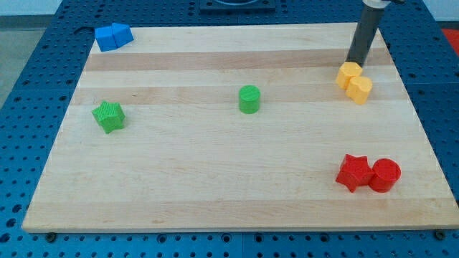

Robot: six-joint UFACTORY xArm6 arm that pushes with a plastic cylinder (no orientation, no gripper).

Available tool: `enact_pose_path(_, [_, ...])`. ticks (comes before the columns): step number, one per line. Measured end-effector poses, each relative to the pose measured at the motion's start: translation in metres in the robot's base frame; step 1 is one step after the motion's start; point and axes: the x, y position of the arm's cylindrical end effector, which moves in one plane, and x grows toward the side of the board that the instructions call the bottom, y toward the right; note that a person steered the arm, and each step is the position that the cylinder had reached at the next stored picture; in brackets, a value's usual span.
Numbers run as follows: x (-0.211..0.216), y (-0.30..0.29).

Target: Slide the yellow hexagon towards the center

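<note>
Resting near the far right part of the wooden board [215, 179], the yellow hexagon [349, 74] is the landmark for everything else in the camera view. My tip [353, 63] stands just above it toward the view's top, at or right against its upper edge; whether it actually touches cannot be told. The dark rod rises from there up and slightly to the view's right, out of the top of the picture. It is a bare rod with no jaws, so nothing is held; it can only push. A second yellow block [360, 89], its shape hard to make out, sits touching the hexagon on its lower right side. Well to the view's left of the hexagon and a little lower stands the green cylinder [249, 99], upright, near the middle of the board. Farther left again, well apart, lies the green star [108, 116]. Far to the upper left of the hexagon, at the board's corner, are two blue blocks [113, 36], pressed together, shapes unclear. Well below the hexagon, toward the view's bottom, the red star [353, 173] and the red cylinder [384, 175] sit side by side, touching.
</note>
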Motion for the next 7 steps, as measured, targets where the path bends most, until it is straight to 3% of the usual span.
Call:
enact_pose_path(3, [0.009, 0.100])
enact_pose_path(5, [0.010, 0.107])
enact_pose_path(7, [0.010, 0.063])
